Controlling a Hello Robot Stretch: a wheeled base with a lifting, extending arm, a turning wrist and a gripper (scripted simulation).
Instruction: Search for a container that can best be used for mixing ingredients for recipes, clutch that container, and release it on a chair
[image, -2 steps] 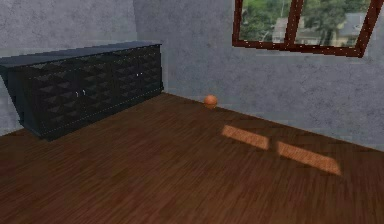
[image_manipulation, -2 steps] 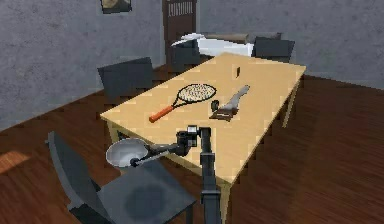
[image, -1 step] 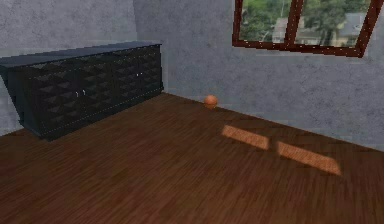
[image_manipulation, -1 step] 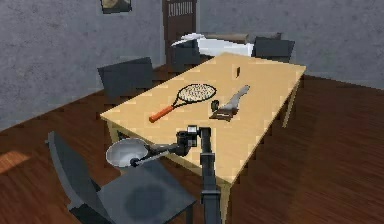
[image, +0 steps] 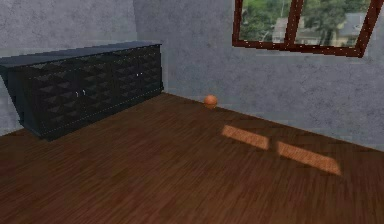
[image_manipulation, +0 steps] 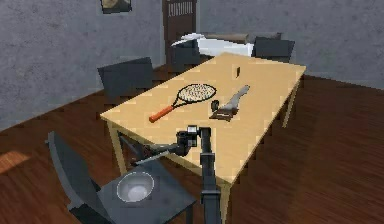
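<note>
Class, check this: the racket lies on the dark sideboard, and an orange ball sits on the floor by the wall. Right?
No. The arm side view shows the racket lying on the wooden table, not on the dark sideboard. The part about the orange ball is right.

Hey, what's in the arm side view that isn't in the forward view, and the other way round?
Arm side view: a wooden table with a racket on it, chairs around it, a grey bowl on the nearest chair, and the arm with its gripper. Forward view: a dark sideboard, an orange ball and a window. Shared: dark wood floor and grey walls.
</note>
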